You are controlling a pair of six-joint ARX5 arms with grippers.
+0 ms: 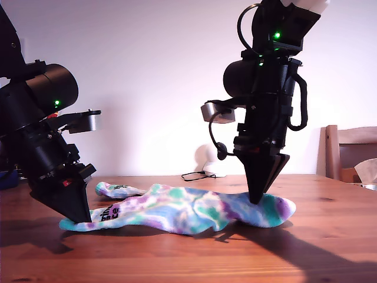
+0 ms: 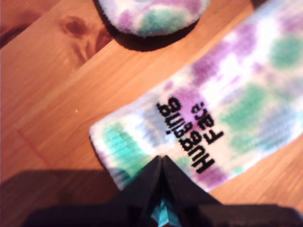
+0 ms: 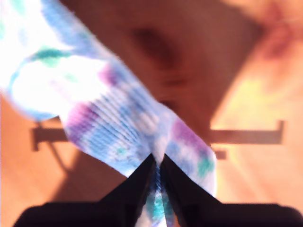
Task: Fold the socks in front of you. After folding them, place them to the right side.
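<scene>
The socks (image 1: 188,212) lie stretched across the wooden table (image 1: 330,247), cuff end toward the exterior view's left. My first gripper (image 2: 162,163) is pinched together on the cuff edge right by the "Hugging Face" lettering (image 2: 191,139) (fabric shows between the tips). My second gripper (image 3: 157,163) stands at the opposite end, toward the exterior view's right, clamped on the sock fabric there, tips down at the table.
</scene>
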